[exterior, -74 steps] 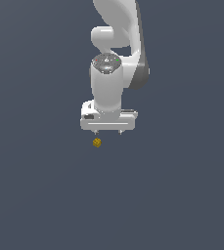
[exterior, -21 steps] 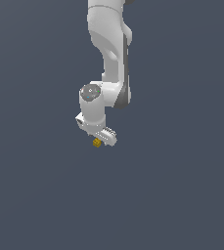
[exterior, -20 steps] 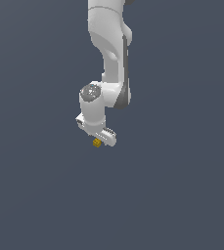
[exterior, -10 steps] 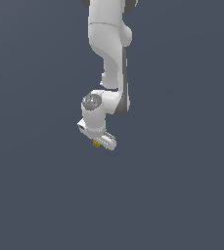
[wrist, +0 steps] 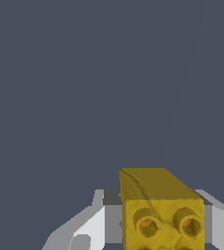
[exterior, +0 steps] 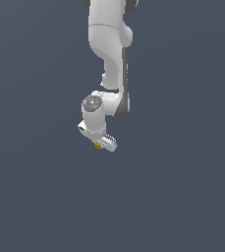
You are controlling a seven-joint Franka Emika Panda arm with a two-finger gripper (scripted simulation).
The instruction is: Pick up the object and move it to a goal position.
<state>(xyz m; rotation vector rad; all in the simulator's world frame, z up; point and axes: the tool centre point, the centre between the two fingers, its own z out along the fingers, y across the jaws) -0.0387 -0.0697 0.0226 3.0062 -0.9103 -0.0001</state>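
The object [exterior: 98, 145] is a tiny yellow-gold cube that shows just under the white gripper [exterior: 99, 143] in the exterior view, mostly covered by the hand. In the wrist view the object [wrist: 157, 210] is a yellow block with round holes in its near face. It sits between the two white fingers [wrist: 89, 229], which stand close against its sides. The gripper [wrist: 155, 227] is shut on the object. The arm hangs straight down from the top of the exterior view.
A plain dark grey floor [exterior: 182, 197] fills both views around the arm. No other objects, containers or edges show.
The arm has come down over the cube and turned its hand. The hand now covers most of the cube, which stays at about the same spot.
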